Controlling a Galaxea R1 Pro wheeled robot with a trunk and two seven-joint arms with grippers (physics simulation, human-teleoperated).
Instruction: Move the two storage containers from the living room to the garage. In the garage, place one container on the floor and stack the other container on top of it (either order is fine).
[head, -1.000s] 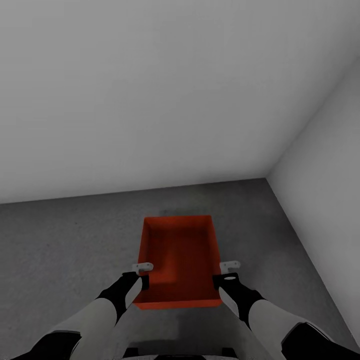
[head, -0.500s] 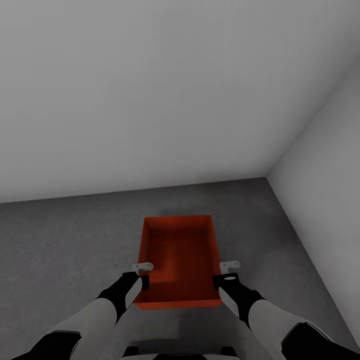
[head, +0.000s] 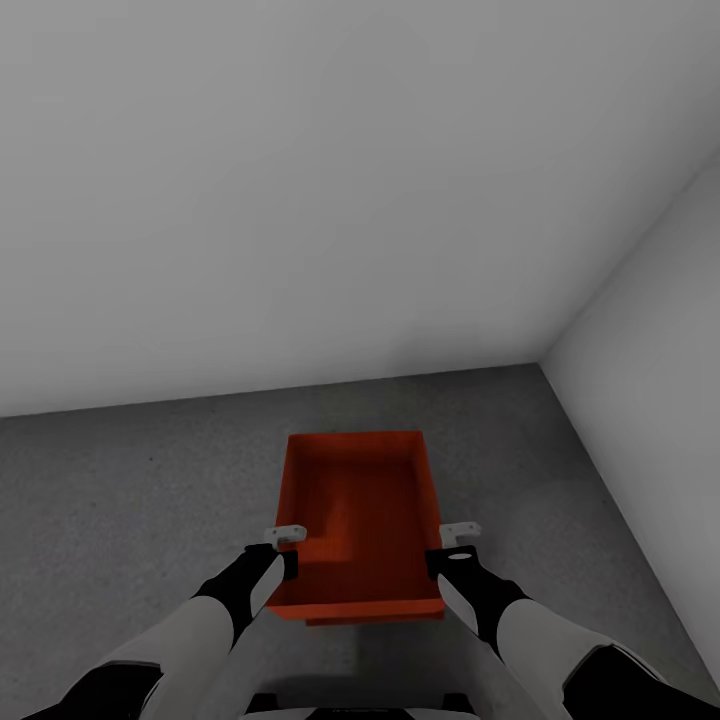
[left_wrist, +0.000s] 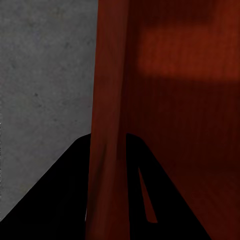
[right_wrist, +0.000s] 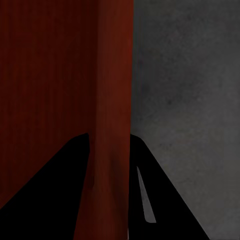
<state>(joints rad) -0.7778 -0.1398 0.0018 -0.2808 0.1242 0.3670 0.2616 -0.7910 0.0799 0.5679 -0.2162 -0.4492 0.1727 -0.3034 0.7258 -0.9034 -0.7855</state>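
Storage container (head: 360, 520): thin-walled, stiff, likely light and apt to flex; best taken by both long side walls. Left claw (head: 284, 545) clenched astride the left wall (left_wrist: 107, 125), right claw (head: 455, 540) astride the right wall (right_wrist: 112, 125). Carried between the claws, above dark grey floor (head: 130, 500); garage wall (head: 300, 200) beyond.

open grey floor (head: 130, 500) lies to the left of and beyond the orange container (head: 360, 500). ahead a pale wall (head: 300, 200) closes the way, and a second wall (head: 660, 330) to the container's right narrows the floor there.
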